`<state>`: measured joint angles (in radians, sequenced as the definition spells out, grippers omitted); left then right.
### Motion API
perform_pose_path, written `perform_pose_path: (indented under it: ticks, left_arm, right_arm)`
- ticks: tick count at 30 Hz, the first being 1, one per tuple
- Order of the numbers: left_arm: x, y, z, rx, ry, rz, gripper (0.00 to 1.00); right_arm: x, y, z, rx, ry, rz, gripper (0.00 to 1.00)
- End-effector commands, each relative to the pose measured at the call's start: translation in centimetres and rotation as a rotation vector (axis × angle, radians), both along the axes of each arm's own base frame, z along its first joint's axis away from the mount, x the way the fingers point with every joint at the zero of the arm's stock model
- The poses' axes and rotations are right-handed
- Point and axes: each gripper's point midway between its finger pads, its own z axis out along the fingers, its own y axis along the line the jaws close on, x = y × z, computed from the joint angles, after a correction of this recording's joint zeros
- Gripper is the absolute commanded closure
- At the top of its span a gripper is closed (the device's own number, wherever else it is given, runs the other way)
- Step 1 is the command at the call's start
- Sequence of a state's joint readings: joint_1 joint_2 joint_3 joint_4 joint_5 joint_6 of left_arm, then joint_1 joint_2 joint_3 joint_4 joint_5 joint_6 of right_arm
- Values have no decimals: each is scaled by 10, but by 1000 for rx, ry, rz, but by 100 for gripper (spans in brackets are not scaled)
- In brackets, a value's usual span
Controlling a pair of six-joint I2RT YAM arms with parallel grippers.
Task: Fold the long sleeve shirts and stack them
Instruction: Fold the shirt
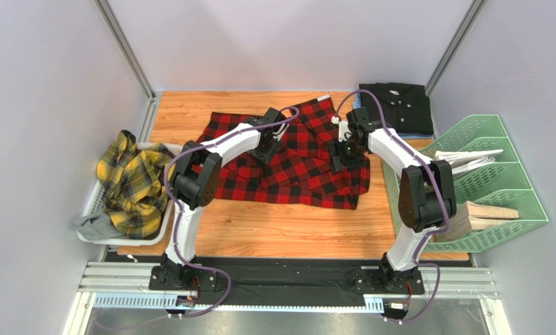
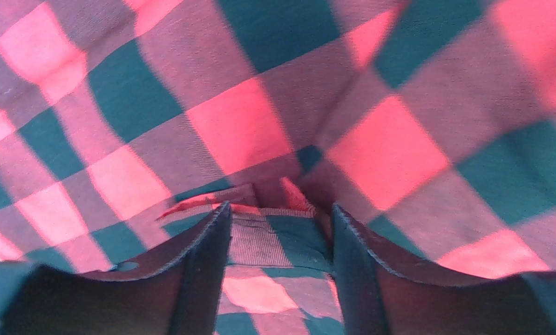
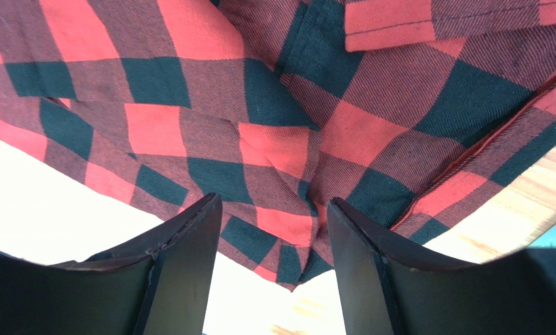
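Observation:
The red-and-black check shirt (image 1: pixel 295 167) lies spread and partly folded on the middle of the wooden table (image 1: pixel 274 234). My left gripper (image 1: pixel 265 148) is low over its left-middle part. In the left wrist view the gripper (image 2: pixel 279 213) is open, with a folded hem of the shirt (image 2: pixel 239 125) lying between the fingers. My right gripper (image 1: pixel 342 159) is over the shirt's right part. In the right wrist view it (image 3: pixel 272 202) is open, with a puckered corner of the shirt (image 3: pixel 260 91) between the fingers. The yellow-and-dark plaid shirt (image 1: pixel 130 181) lies crumpled in a basket. The plain black shirt (image 1: pixel 400 105) lies folded at the back right.
A white basket (image 1: pixel 88 213) stands at the left edge and also holds some grey cloth (image 1: pixel 92 223). A green file rack (image 1: pixel 498 174) stands at the right with white and tan folded flat items. Walls close in on three sides.

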<state>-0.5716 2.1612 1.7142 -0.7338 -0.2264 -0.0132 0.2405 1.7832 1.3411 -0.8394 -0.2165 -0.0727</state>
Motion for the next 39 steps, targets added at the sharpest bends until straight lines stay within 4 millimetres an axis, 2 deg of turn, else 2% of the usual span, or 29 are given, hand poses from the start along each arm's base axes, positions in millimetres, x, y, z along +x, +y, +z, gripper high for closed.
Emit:
perform_pose_path:
  ticks: [1, 2, 3, 4, 5, 6, 7, 9, 12, 13, 15, 16, 19, 21, 22, 24, 25, 27, 28, 30, 33, 37, 39]
  left_arm:
    - [11, 20, 16, 86, -72, 51, 52]
    - [12, 22, 25, 72, -89, 59, 57]
    - [11, 23, 30, 64, -97, 61, 68]
    - [7, 23, 32, 53, -95, 59, 69]
    - [7, 20, 49, 19, -125, 56, 75]
    - [4, 15, 54, -21, -119, 43, 91]
    - [0, 12, 69, -62, -136, 34, 99]
    - [-6, -1, 82, -148, -131, 9, 100]
    - [-16, -21, 113, -288, -147, -59, 100]
    - [-18, -24, 131, -332, -189, -81, 100]
    - [-26, -32, 150, -392, -211, -148, 100]
    - [-31, -32, 164, -413, -248, -179, 100]
    - [-42, -22, 181, -419, -320, -277, 100]
    - [-47, -14, 183, -411, -356, -341, 100]
    - [-50, -1, 179, -405, -370, -346, 100]
    - [-56, 6, 170, -422, -364, -395, 100]
    - [-56, 18, 160, -396, -381, -420, 100]
    - [-57, 25, 150, -405, -393, -461, 100]
    - [-54, 34, 140, -400, -407, -477, 100]
    - [-57, 35, 132, -439, -406, -534, 100]
    - [-53, 50, 111, -452, -403, -539, 100]
    - [-64, 68, 86, -455, -265, -495, 100]
    - [-63, 81, 79, -422, -216, -361, 89]
  right_arm:
    - [-1, -7, 0, -26, -14, 12, 38]
    - [-2, -8, -1, -30, -11, 14, 38]
    - [-4, -10, -4, -35, -5, 15, 38]
    - [-5, -11, -5, -41, -4, 16, 38]
    - [-6, -12, -5, -41, -4, 16, 38]
    - [-6, -13, -5, -41, -6, 16, 38]
    - [-8, -15, -7, -41, -1, 9, 38]
    - [-7, -15, -5, -35, -5, 4, 38]
    - [-7, -19, -6, -28, 2, -10, 38]
    - [-7, -20, -4, -19, 1, -16, 37]
    - [-8, -23, -4, -18, 5, -22, 37]
    - [-8, -25, -5, -18, 8, -26, 37]
    - [-11, -28, -8, -21, 20, -24, 39]
    - [-13, -29, -10, -23, 27, -20, 41]
    - [-14, -29, -11, -22, 32, -21, 43]
    - [-15, -29, -14, -22, 42, -22, 44]
    - [-16, -29, -15, -23, 44, -19, 46]
    - [-16, -29, -17, -23, 50, -17, 48]
    - [-17, -29, -18, -21, 55, -16, 48]
    - [-16, -29, -20, -24, 59, -16, 49]
    - [-17, -28, -22, -22, 68, -11, 52]
    - [-16, -28, -15, -17, 58, 1, 54]
    - [-18, -25, -11, 0, 66, 8, 54]
